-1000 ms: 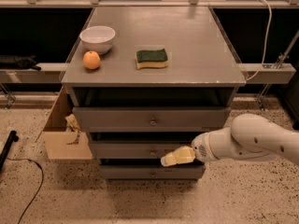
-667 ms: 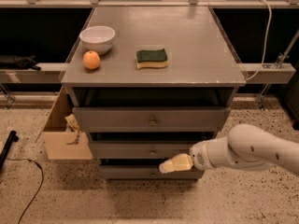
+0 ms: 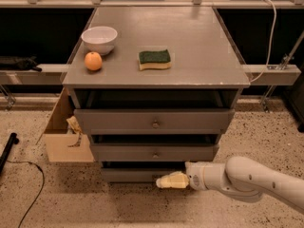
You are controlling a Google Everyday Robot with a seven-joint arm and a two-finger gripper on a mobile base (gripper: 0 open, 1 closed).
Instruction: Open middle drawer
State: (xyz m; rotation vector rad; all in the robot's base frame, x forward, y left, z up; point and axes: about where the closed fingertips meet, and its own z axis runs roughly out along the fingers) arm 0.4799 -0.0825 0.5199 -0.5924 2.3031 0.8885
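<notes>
Middle drawer [image 3: 190, 152] is sitting in the cabinet [image 3: 156, 75], between the top drawer [image 3: 114, 120] and the bottom drawer [image 3: 128, 175]. Its front is appearing pushed in, and its knob [image 3: 154, 155] is standing free of any contact.

The gripper [image 3: 172, 180] is now hanging below and slightly right of that knob, level with the bottom drawer front. Over the last second it has been dropping from about the middle drawer's height and drifting left. Whether it is open or closed cannot be told; nothing is showing in its hold.

Judgement: the drawer is not yet being pulled. The descent is carrying the gripper away from the correct knob, so it is likely needing to rise again before any grasp.

On the cabinet top, the bowl [image 3: 99, 38], orange [image 3: 93, 61] and sponge [image 3: 154, 59] are lying undisturbed.
</notes>
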